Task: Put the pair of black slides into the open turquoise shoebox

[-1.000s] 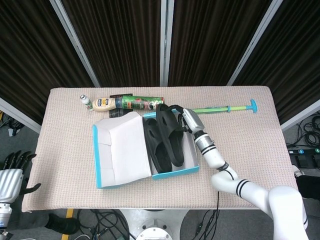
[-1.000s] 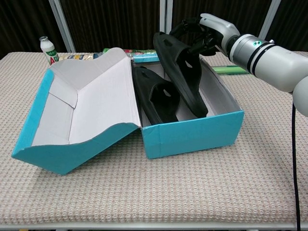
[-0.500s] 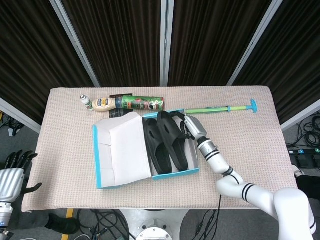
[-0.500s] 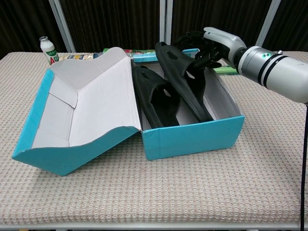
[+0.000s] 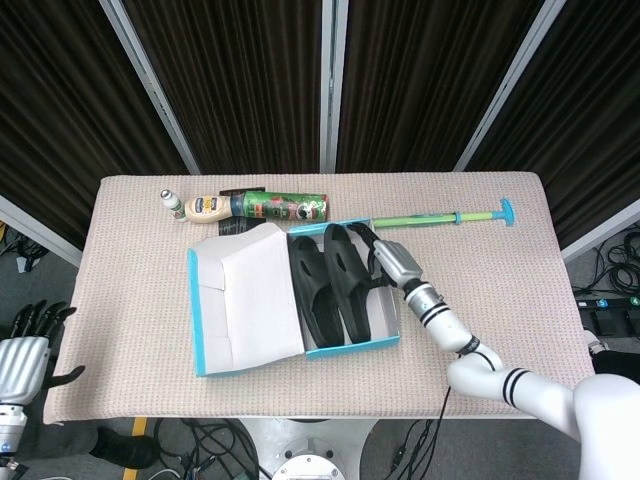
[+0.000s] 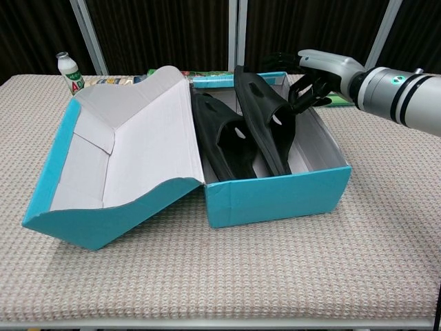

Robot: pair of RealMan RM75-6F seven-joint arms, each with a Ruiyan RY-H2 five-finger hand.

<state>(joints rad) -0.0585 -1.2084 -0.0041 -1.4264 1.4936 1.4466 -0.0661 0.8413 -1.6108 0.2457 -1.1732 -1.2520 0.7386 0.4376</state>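
Black slides (image 6: 241,134) in turquoise cardboard shoebox (image 6: 279,193), right hand (image 6: 310,72) seemingly gripping one

It looked like a robotics lab or test cell, not a home. A table (image 5: 500,290) under a beige woven cover stood before black pleated curtains (image 5: 240,80) hung between bare metal struts (image 5: 150,85), and loose cables (image 5: 215,440) trailed over the grey floor below its near edge.

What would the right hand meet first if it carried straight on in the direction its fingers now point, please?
Most likely the second black slide. The right hand points toward the robot's left, over the turquoise shoebox, with fingertips at or on that slide's raised edge. Depth is unclear, so contact may already exist.
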